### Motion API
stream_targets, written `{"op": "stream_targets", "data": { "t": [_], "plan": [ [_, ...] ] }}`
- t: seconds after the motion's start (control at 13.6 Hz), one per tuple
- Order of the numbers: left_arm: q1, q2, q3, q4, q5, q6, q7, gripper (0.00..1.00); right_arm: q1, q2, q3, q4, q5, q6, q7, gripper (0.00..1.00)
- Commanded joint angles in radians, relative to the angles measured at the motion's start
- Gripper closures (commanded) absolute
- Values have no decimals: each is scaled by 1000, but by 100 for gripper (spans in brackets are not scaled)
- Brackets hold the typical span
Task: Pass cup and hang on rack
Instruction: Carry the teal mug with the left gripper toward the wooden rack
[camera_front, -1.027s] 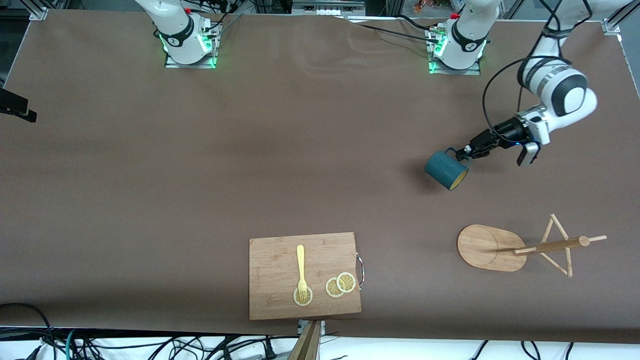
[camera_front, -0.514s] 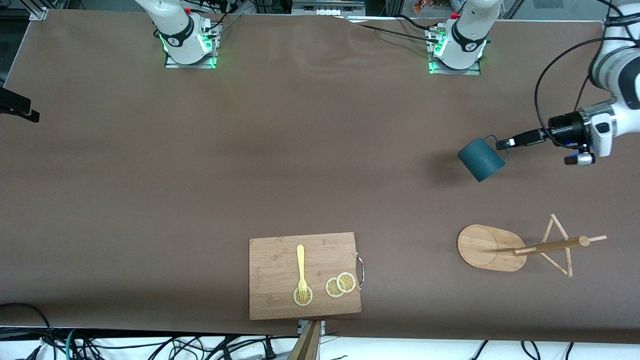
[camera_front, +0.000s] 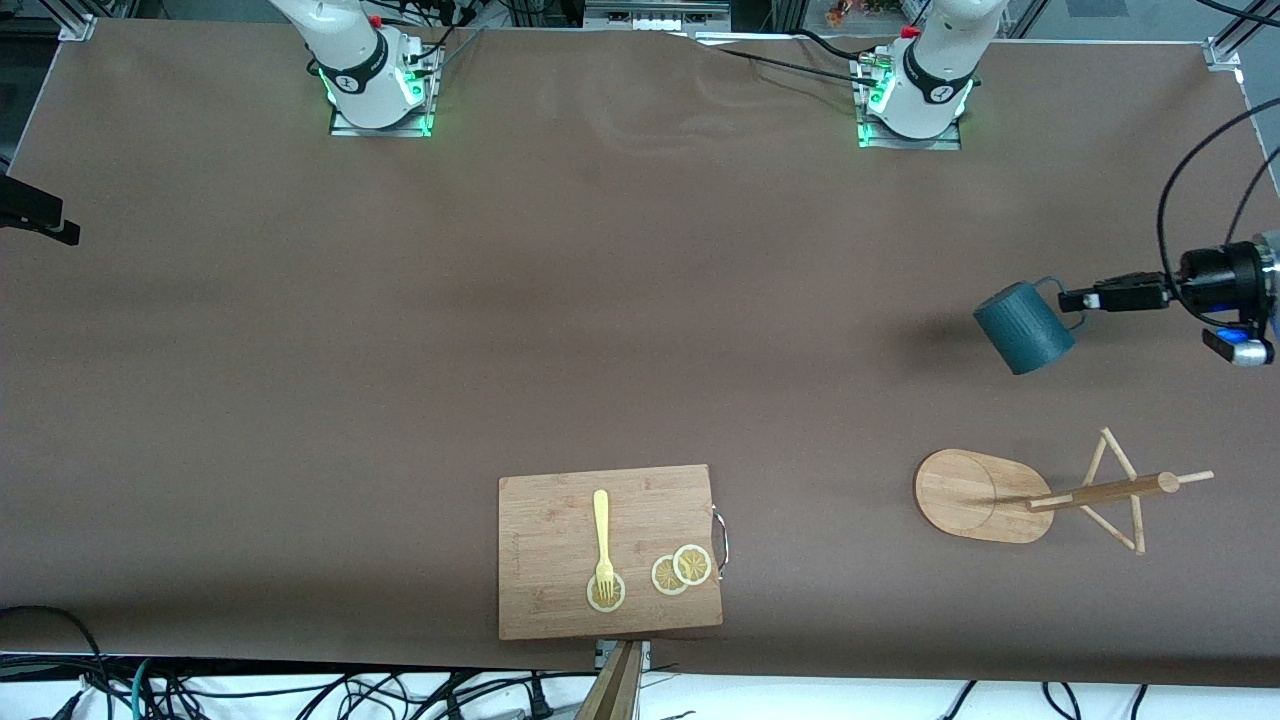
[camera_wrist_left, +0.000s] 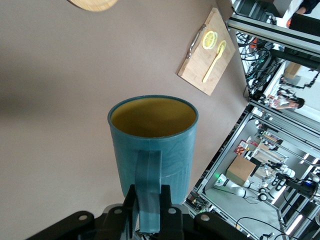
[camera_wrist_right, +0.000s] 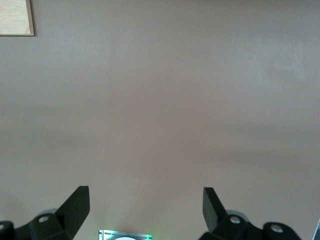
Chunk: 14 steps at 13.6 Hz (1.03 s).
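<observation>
Your left gripper (camera_front: 1072, 299) pinches the cup (camera_front: 1022, 328) by its handle, leaving the loop free for a peg, aloft near the rack (camera_front: 1040, 495), while your waiting right gripper (camera_wrist_right: 146, 205) stays spread over bare table

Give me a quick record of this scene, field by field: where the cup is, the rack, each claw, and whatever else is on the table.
cup: teal mug, held by its handle, in the air above the table
rack: standing on the table, no cup on it
left claw: shut on the cup handle
right claw: open, holding nothing, waiting over the table
other: cutting board with fork and lemon slices
</observation>
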Motion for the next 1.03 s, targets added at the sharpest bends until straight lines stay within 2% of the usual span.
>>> {"op": "stream_targets", "data": {
  "t": [0.0,0.29,0.95],
  "plan": [
    [-8,114,-11,194,52,-84,-77,100,-4,-21,2,-20,13,5,-18,0],
    [-57,180,-13,317,53,-109,-160,100,-1,-16,5,-20,18,9,-17,0],
    [-83,352,4,515,52,-113,-223,100,-3,-14,5,-20,13,10,-15,0]
  ]
}}
